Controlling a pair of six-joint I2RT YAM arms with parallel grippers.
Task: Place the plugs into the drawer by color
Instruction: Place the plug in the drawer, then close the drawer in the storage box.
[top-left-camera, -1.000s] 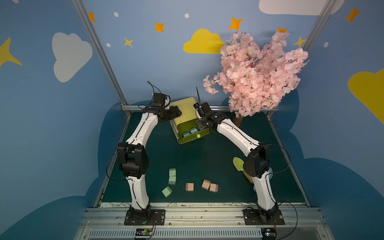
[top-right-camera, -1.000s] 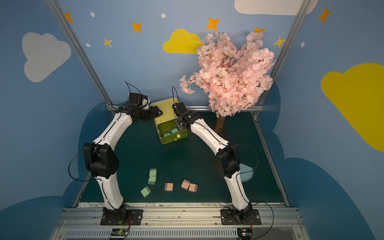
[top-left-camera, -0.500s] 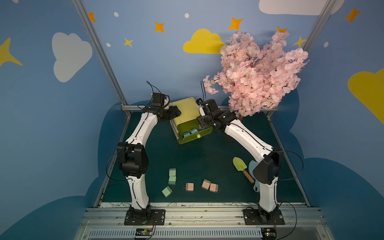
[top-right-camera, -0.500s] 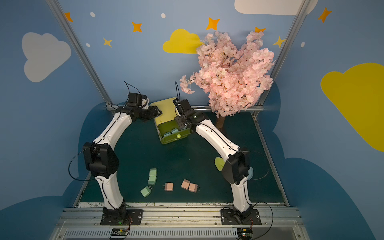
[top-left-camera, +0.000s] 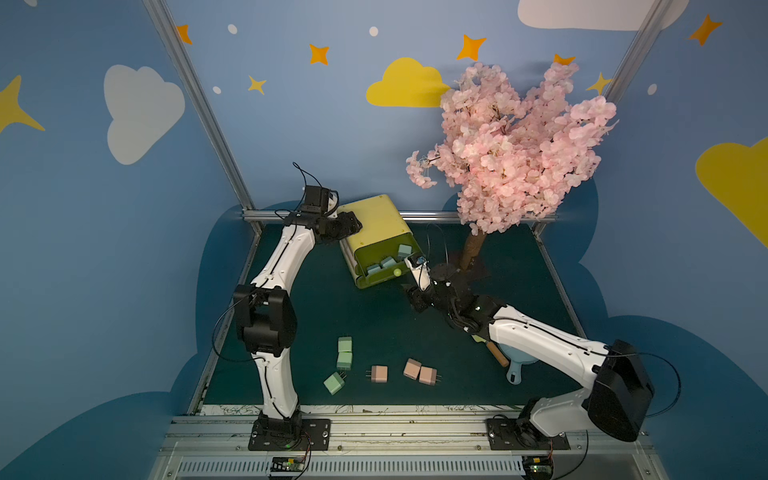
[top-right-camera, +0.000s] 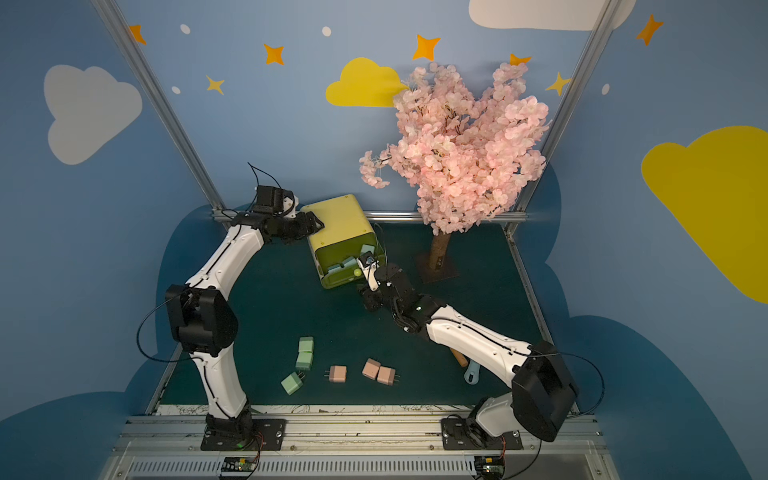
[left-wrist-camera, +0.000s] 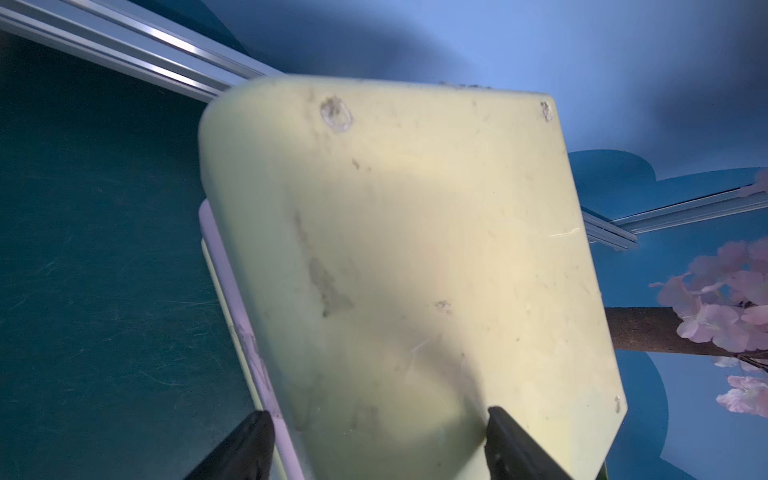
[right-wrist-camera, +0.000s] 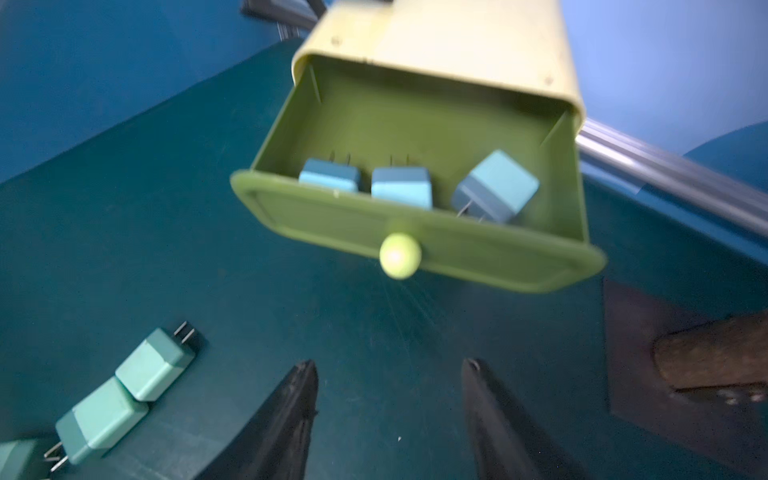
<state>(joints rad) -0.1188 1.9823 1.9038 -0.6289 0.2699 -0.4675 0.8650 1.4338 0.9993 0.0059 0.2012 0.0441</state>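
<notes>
Chest (top-left-camera: 376, 220): yellow-green, at the back of the counter (top-left-camera: 374, 324) and turned askew to the rear rail.
Top drawer (right-wrist-camera: 415, 232): darker olive, pulled well out from under the chest's top plate. Its round pale knob (right-wrist-camera: 400, 254) faces the right hand.
In the drawer: three blue plugs. Two (right-wrist-camera: 328, 176) (right-wrist-camera: 401, 189) lie side by side against the front wall with their prongs toward the drawer's back. The third (right-wrist-camera: 496, 185) sits apart at the other end, tipped onto a corner with its prongs toward the front wall.
Lower drawers: hidden below the open one, so their contents cannot be told.
Green plugs: on the counter near its front edge. Two (top-left-camera: 345, 344) (top-left-camera: 344, 360) touch end to end, and the third (top-left-camera: 333, 382) lies tilted just beside them.
Pink plugs: on the counter beside the green ones. One (top-left-camera: 379, 373) lies alone, and two (top-left-camera: 412, 368) (top-left-camera: 427, 375) touch as a pair.
Left hand (top-left-camera: 351, 224): at the chest's back corner, open against the chest body, with the right fingertip over its top in the left wrist view.
Right hand (right-wrist-camera: 388, 363): low over bare counter just in front of the knob, its fingers spread with nothing between them.
Blossom tree (top-left-camera: 515, 141): at the back of the counter beside the chest, its trunk near the open drawer.
</notes>
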